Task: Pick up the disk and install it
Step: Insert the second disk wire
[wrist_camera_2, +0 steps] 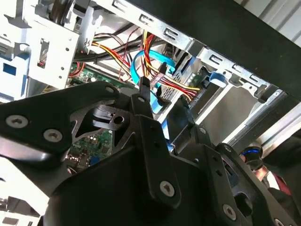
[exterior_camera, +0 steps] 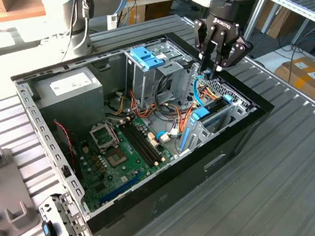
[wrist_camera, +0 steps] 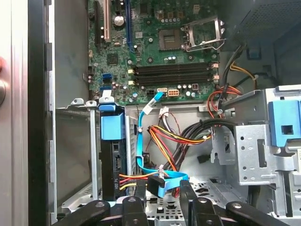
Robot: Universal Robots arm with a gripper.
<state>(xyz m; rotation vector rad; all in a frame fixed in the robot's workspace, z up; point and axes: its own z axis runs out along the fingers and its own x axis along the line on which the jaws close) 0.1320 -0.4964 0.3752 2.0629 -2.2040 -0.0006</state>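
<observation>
Gripper (exterior_camera: 213, 69) hangs over the open computer case (exterior_camera: 155, 198), fingers apart astride a blue ribbon cable (wrist_camera: 162, 181), the disk (wrist_camera: 112, 162) seated upright in its bay just beside.

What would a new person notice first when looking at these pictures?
First comes the open computer case on the metal table, its green motherboard bare in the exterior view. Next is the black gripper, reaching into the case at that view's right beside a blue flat cable and red-yellow wires. The disk stands on edge in its bay, blue rail on top.
</observation>
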